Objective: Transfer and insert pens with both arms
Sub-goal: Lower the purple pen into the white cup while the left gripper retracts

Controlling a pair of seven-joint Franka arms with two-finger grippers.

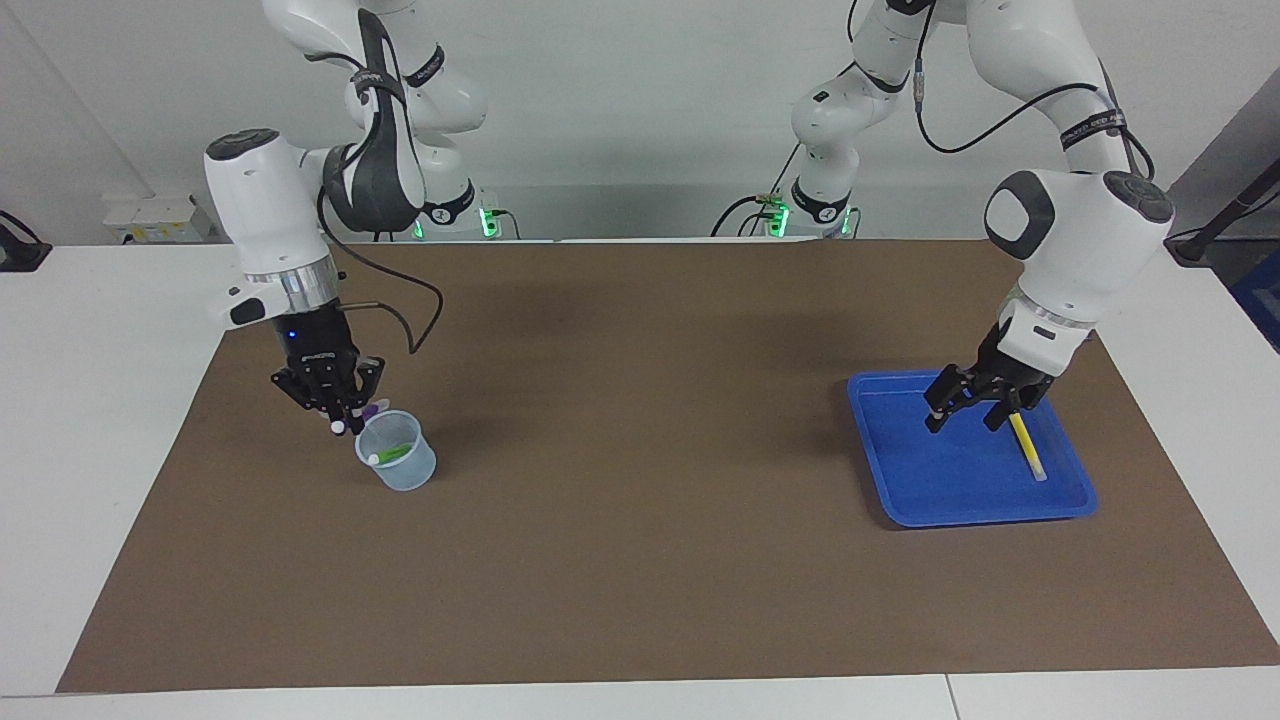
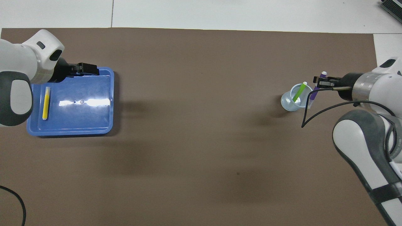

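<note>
**Purple pen at the cup's rim, yellow pen waiting in the tray**

The purple pen (image 1: 368,409) is pinched in the right gripper (image 1: 340,415), whose fingertips are closed tight on it — the pen hangs tilted, white tip end showing at the fingers, just over the rim of the clear cup (image 1: 397,465) on the side toward the right arm's end of the table. The green pen (image 1: 390,453) already leans inside that cup. So the move in hand, as I read it, is the drop: the purple pen's lower end needs to come in over the cup's mouth, a small shift toward the table's middle, before the fingers let go. If it is released where it hangs now it may catch the rim and tip out.

At the left arm's end of the table, the left gripper (image 1: 966,410) hovers spread wide and empty over the blue tray (image 1: 905,505). The yellow pen (image 1: 1026,445) lies flat in the tray just beside the gripper, its long axis running nearer-to-farther from the robots — the left arm is plainly the closer one for it.
</note>
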